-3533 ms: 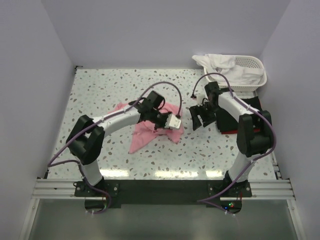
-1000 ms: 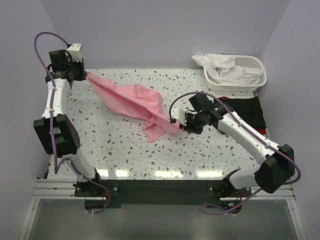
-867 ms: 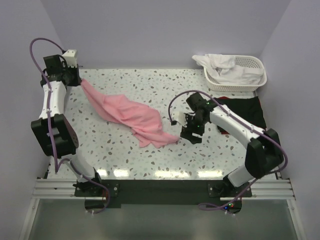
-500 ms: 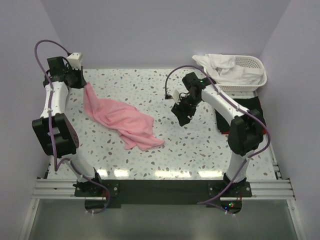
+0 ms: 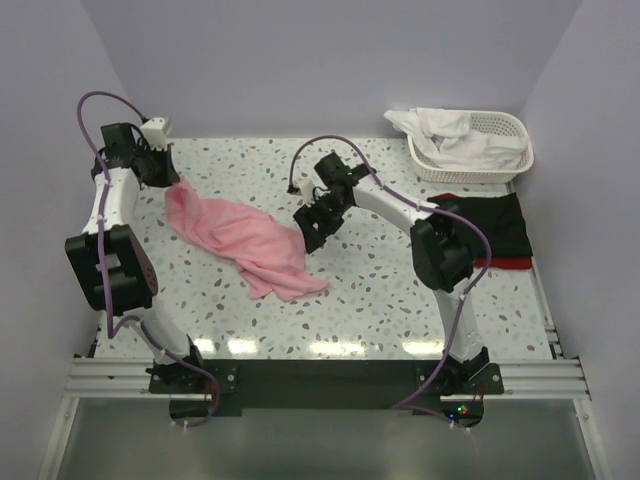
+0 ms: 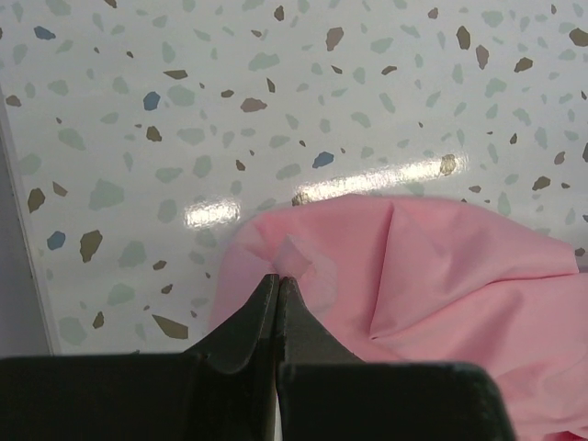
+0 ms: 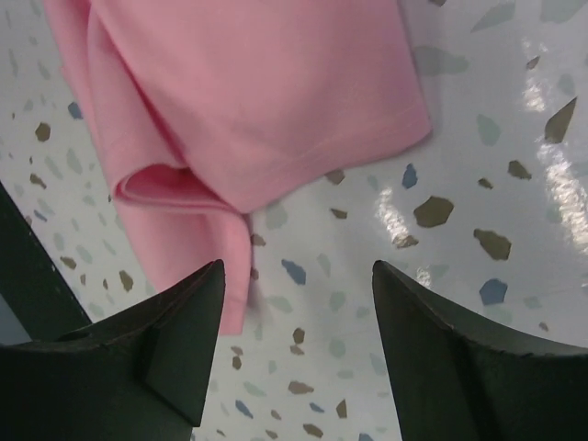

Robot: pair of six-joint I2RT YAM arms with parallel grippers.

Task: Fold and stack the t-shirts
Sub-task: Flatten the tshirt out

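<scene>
A light pink t-shirt (image 5: 245,240) lies crumpled on the speckled table, running from far left toward the middle. My left gripper (image 5: 163,172) is shut on its far left corner; in the left wrist view the closed tips (image 6: 278,278) pinch the pink cloth (image 6: 441,294). My right gripper (image 5: 315,225) hovers open over the shirt's right edge, and the pink cloth (image 7: 257,110) shows beyond its spread fingers (image 7: 296,268) with nothing between them. A black t-shirt (image 5: 490,222) lies folded at the right on a red one (image 5: 505,263). A white t-shirt (image 5: 445,130) drapes over the basket.
The white lattice basket (image 5: 500,135) stands at the far right corner. Walls close in the table on the left, back and right. The right arm reaches across the table's middle from its base (image 5: 465,365).
The right gripper let go of the pink shirt, opened, and swung away, then to the shirt's right edge. The shirt slumped left onto the table. The left gripper kept its hold.
</scene>
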